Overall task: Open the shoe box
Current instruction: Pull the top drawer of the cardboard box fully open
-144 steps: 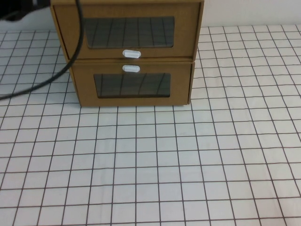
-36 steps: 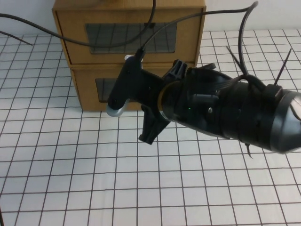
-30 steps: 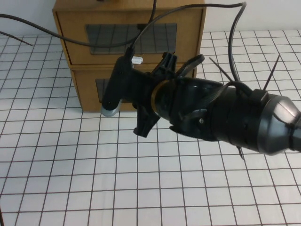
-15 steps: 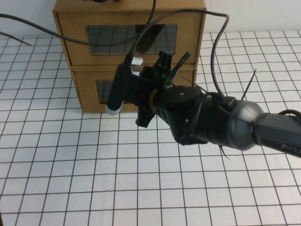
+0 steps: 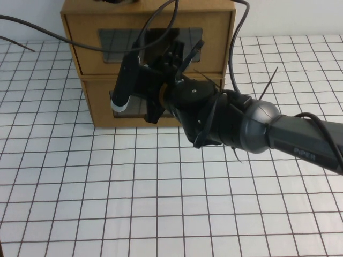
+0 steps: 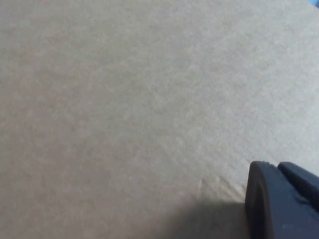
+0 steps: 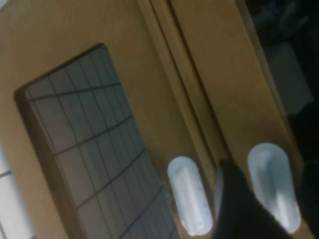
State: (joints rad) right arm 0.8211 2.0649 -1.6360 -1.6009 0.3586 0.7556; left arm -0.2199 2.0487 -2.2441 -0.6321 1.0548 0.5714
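Note:
Two brown cardboard shoe boxes are stacked at the back of the table, the upper box (image 5: 214, 48) on the lower box (image 5: 99, 110). Each has a dark window and a white handle on its front. My right gripper (image 5: 161, 80) is up against the fronts, turned on its side and hiding both handles in the high view. In the right wrist view it (image 7: 269, 172) is open. One dark finger (image 7: 234, 199) sits between the two handles and the other at the edge, so one white handle (image 7: 271, 184) lies between them; the second handle (image 7: 188, 194) is outside. Of my left gripper both dark fingers show, closed together, close against plain cardboard.
Black cables (image 5: 64, 43) hang across the upper box front from the left. The right arm's thick black body (image 5: 236, 120) spans the table (image 5: 80, 187) from the right edge to the boxes. The table has a white grid-patterned cover.
My right arm has shifted slightly up and to the left at the box fronts, bringing its fingers to the handles. The boxes have stayed where they were.

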